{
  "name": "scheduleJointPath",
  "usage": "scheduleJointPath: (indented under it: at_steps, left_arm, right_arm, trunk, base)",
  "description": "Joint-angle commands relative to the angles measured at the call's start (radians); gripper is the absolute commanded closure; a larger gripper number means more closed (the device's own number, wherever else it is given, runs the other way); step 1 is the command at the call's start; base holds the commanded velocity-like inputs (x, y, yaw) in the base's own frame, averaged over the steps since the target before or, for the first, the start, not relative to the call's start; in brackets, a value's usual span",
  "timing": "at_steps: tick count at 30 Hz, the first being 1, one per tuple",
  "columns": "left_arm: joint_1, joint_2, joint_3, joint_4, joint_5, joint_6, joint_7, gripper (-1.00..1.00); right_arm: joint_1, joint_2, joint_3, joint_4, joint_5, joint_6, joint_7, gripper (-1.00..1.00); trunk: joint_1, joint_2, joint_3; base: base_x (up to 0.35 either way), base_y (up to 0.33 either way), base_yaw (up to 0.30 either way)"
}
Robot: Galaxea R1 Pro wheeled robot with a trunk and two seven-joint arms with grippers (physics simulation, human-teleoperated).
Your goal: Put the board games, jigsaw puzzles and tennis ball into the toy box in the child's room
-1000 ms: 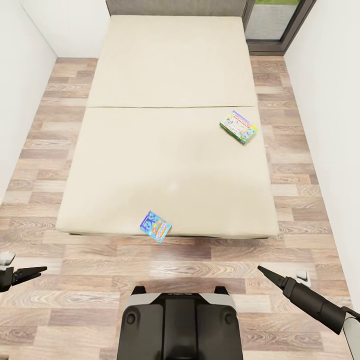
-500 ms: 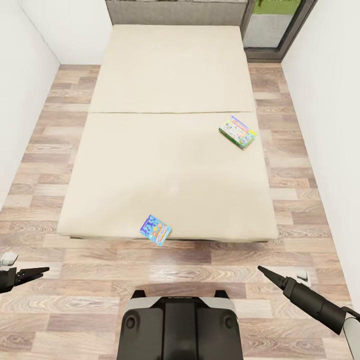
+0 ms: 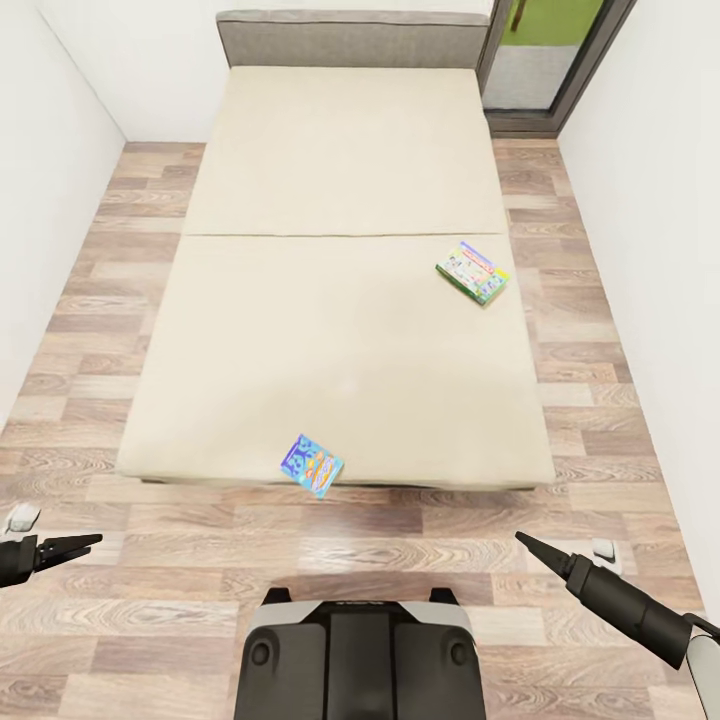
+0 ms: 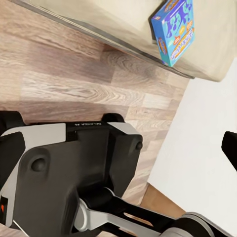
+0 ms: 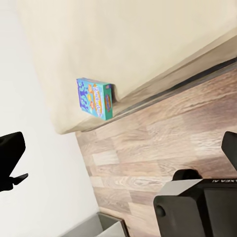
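A blue board game (image 3: 311,465) lies at the near edge of the bed (image 3: 340,300), overhanging it slightly. A green board game (image 3: 473,271) rests flat near the bed's right side, well apart from the first. Over the wooden floor (image 3: 150,560), the left gripper (image 3: 88,542) and right gripper (image 3: 527,543) both show wide-open, empty jaws.

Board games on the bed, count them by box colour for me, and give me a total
Blue board game, at the foot edge of the bed: 1
Green board game, near the bed's right side: 1
Total: 2
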Motion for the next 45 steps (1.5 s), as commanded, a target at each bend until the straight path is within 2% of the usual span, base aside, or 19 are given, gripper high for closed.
scheduleJointPath:
  at_steps: [1, 14, 45]
  left_arm:
    - [0.0, 0.0, 0.0, 0.0, 0.0, 0.011, -0.004, -1.0]
    - [0.0, 0.0, 0.001, 0.0, -0.002, 0.017, -0.004, -1.0]
    - [-0.003, 0.001, 0.002, 0.0, -0.001, 0.023, -0.013, -1.0]
  right_arm:
    - [0.0, 0.0, -0.001, 0.0, 0.0, 0.005, 0.003, -1.0]
    - [0.0, 0.0, -0.002, 0.0, -0.001, 0.005, 0.004, -1.0]
    - [0.0, 0.0, 0.0, 0.0, 0.0, 0.005, 0.003, -1.0]
  trunk:
    - [0.001, -0.001, 0.001]
    - [0.001, -0.001, 0.022]
    - [0.119, -0.218, -0.024]
  base:
    - [0.0, 0.0, 0.0]
    - [0.0, 0.0, 0.0]
    - [0.0, 0.0, 0.0]
